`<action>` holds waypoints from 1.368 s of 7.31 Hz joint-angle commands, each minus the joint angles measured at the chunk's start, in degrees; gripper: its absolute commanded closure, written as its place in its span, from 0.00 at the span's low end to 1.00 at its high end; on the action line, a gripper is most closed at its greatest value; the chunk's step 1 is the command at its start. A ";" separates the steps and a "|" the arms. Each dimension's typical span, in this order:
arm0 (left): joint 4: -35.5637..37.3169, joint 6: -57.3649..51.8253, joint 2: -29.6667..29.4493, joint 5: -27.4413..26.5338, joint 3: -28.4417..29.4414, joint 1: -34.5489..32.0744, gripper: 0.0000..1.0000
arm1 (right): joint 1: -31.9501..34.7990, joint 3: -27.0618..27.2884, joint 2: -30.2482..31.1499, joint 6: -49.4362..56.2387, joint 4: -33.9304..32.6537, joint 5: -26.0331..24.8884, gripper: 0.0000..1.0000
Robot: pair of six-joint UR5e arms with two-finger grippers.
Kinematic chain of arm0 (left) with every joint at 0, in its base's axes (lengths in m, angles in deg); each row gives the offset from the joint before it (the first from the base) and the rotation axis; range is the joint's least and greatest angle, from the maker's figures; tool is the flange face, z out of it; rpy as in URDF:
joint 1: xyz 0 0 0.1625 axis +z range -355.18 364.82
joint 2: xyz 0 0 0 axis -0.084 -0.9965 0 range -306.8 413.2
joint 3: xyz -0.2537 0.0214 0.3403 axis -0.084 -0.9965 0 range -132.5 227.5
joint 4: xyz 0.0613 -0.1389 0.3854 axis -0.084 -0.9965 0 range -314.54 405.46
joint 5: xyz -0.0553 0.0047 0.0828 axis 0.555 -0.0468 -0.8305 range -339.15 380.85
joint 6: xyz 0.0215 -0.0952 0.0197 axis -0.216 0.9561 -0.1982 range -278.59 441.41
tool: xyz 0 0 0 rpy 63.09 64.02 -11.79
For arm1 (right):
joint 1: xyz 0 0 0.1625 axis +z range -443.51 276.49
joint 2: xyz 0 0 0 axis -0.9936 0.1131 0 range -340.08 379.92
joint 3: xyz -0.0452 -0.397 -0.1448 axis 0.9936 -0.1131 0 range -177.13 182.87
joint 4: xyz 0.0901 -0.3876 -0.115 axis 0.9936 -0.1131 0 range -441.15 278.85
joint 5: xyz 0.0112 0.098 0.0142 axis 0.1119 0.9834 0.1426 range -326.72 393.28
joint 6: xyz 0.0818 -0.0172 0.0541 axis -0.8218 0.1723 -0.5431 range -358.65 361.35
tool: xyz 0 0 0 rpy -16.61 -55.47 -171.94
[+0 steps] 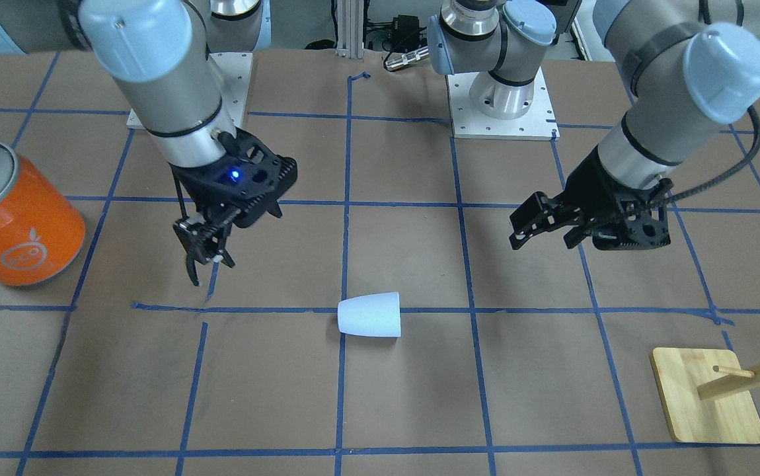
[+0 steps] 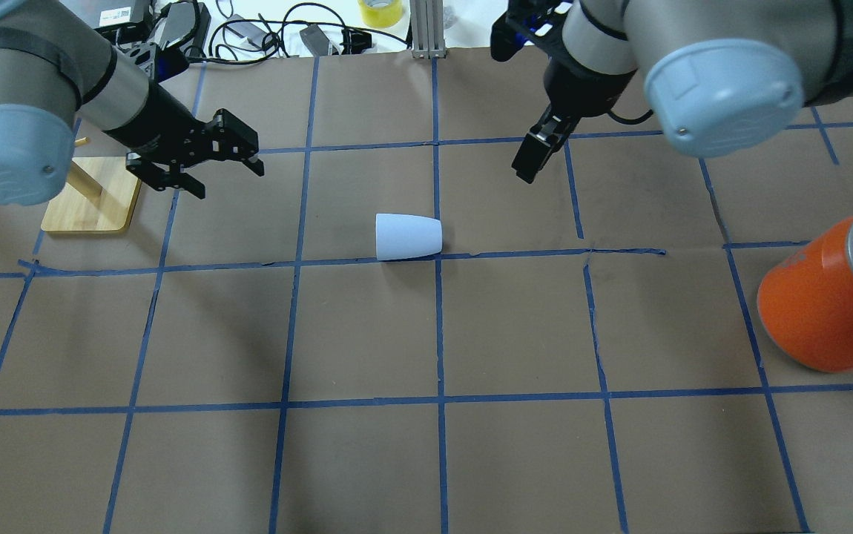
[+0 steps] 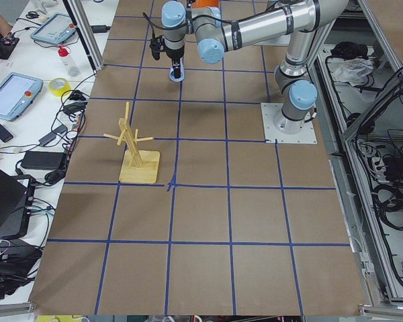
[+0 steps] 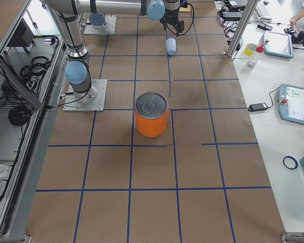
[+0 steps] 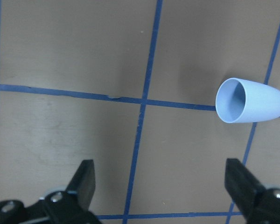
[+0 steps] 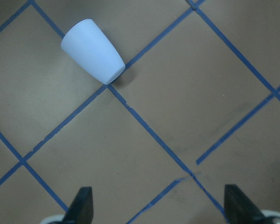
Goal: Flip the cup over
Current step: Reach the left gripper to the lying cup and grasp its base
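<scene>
The cup (image 2: 408,237) lies on its side near the middle of the tabletop (image 2: 367,334), across a blue tape line, between the two arms and apart from both. Its wide mouth faces the left arm and its narrow base faces the right arm. The left wrist view looks partly into the bluish inside.

Your left tool (image 1: 545,235) hangs above the tabletop with its fingers spread wide and nothing between them. The right tool (image 1: 211,272) is also wide open and empty, as its wrist view shows, and it points down at the tabletop short of the cup.

Expect the cup to be very light, thin-walled and smooth. Because it is tapered, it will likely roll in an arc if you nudge it. A squeeze on the sloping wall may push it out toward the wide end.

The rim is probably the softest part and could go oval under pressure. The base should be stiffer.

You have two fair choices of hold:
- Close gently across the body at about mid-length, coming straight down so both fingers touch together.
- From the left, pinch the wall at the mouth with one finger inside.

Either way, use little force.
</scene>
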 commanded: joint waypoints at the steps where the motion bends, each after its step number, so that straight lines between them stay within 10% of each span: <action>1: 8.66 3.50 -5.05 5.27 -1.61 -4.85 0.00 | -6.74 -0.83 4.88 -5.45 3.71 -0.49 0.00; 10: 21.25 8.44 -18.52 8.87 -1.61 -13.22 0.03 | -7.06 -0.66 8.60 -38.81 9.17 -2.86 0.00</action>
